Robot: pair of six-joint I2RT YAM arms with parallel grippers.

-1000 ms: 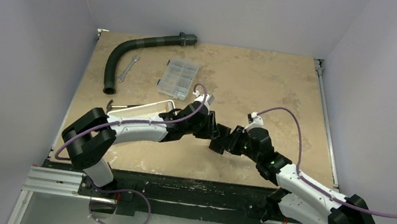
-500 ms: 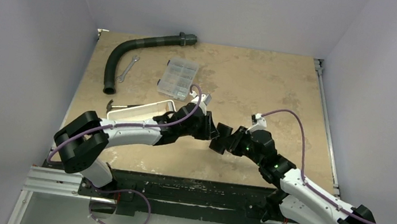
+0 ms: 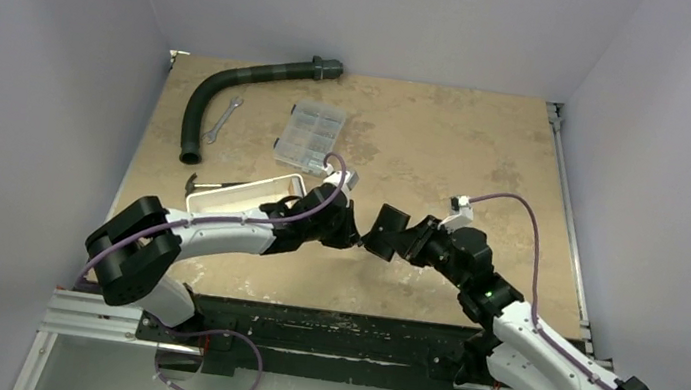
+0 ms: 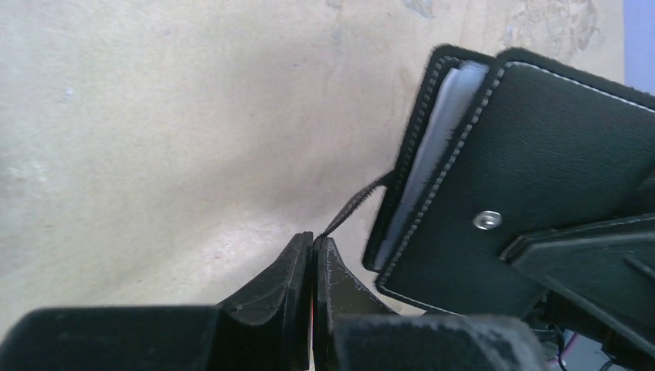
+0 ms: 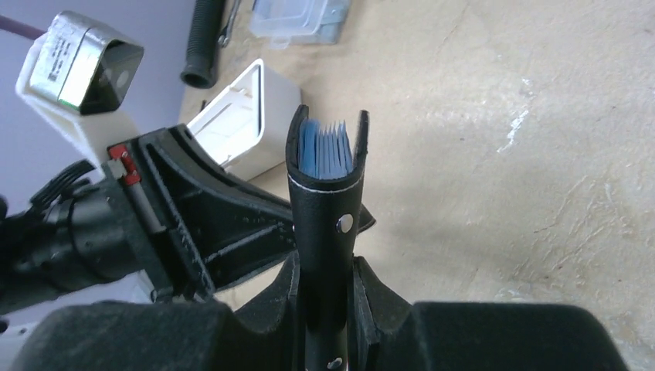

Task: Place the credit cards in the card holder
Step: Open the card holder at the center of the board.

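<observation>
Reaching in from the near right with its elbow bent, the right arm brings its wrist to mid-counter (image 5: 502, 116). The right gripper (image 5: 326, 267) is clamped on the lower part of the holder (image 5: 328, 197), which stands on edge between its fingers with the open end away from the wrist. Bluish-grey leaves (image 5: 324, 147) show in that open end; whether they are cards or pockets cannot be told. The left arm lies low and stretched from the near left, its forearm running past the white tray (image 5: 251, 116) so that the two wrists meet nose to nose. The left gripper (image 4: 313, 238) is pressed narrow on the end of a thin black strap (image 4: 357, 202) that runs out from the holder's edge. The holder sits between the two grippers, just right of the tray.
</observation>
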